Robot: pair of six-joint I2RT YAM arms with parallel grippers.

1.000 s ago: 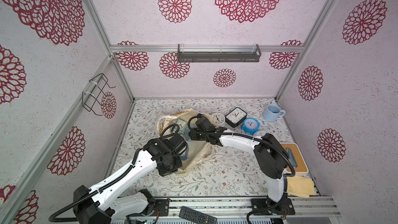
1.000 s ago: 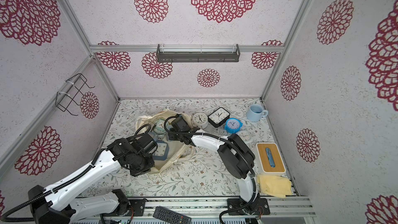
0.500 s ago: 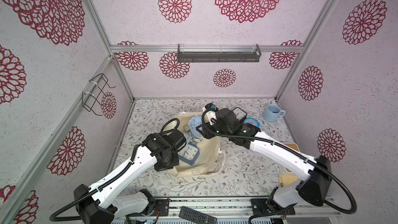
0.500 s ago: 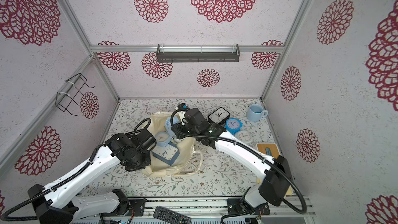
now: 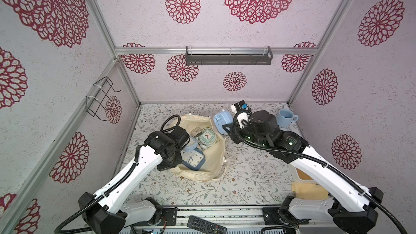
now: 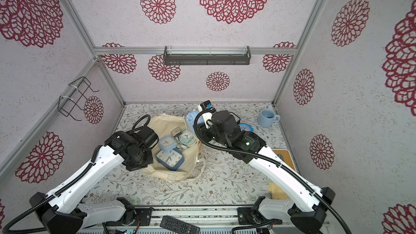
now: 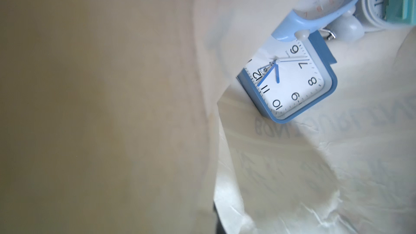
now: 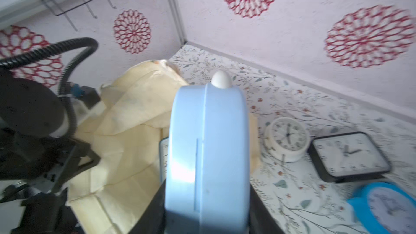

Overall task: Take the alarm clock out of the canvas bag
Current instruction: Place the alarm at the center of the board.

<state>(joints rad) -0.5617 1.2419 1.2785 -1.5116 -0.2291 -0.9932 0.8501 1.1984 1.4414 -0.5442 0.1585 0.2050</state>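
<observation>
- In both top views the pale blue round alarm clock is already clear of the canvas bag, in the air just past the bag's far corner on the right arm's side
- The right gripper reaches toward the bag's mouth from that side and has the clock between its fingers, so this arm has the job and the left arm's wrist only sits at the bag's opposite rim
- In a top view at least 5 more clocks lie in the open bag: a dark blue square one, a pale blue square one, a mint one, a white round one under it and a small grey-beige one
- The left wrist view is mostly canvas close to the lens, with the dark blue square clock lying face up on the bag's inner wall; no fingers show here
- In the right wrist view the held clock is seen edge-on, rim toward the camera and white button pointing away from the wrist; the jaws stand partly open, clamped on its 2 flat faces
- The left gripper is closed and, by my reading, pinches the bag's raised rim
- Bare table lies on the side away from the bag, beside a white round clock, a black square clock and a bright blue clock, so setting down means moving that way, not back over the canvas
</observation>
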